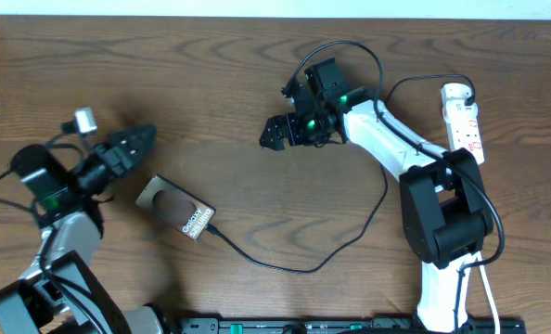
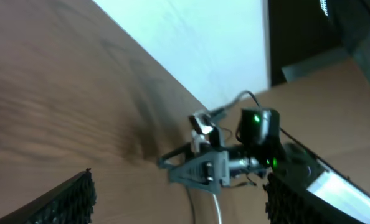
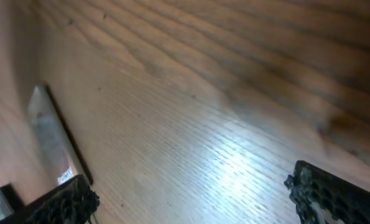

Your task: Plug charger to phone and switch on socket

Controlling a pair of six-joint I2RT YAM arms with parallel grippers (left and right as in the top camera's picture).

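Observation:
The phone [image 1: 175, 210] lies flat on the wooden table at the left of centre, white lettering at its near-right end. It also shows at the left edge of the right wrist view [image 3: 48, 134]. The charger [image 1: 294, 270], a thin black cable, has its tip at the phone's lettered end and curves right and up toward the socket [image 1: 464, 116], a white power strip at the far right. My left gripper [image 1: 144, 138] [image 2: 179, 208] is open and empty, up-left of the phone. My right gripper [image 1: 272, 135] [image 3: 194, 202] is open and empty, above the table's middle, right of the phone.
The right arm's body [image 1: 442, 213] stands between the cable loop and the socket. A black rail [image 1: 350, 325] runs along the table's front edge. The left wrist view shows the right arm's gripper [image 2: 200, 167] across the table.

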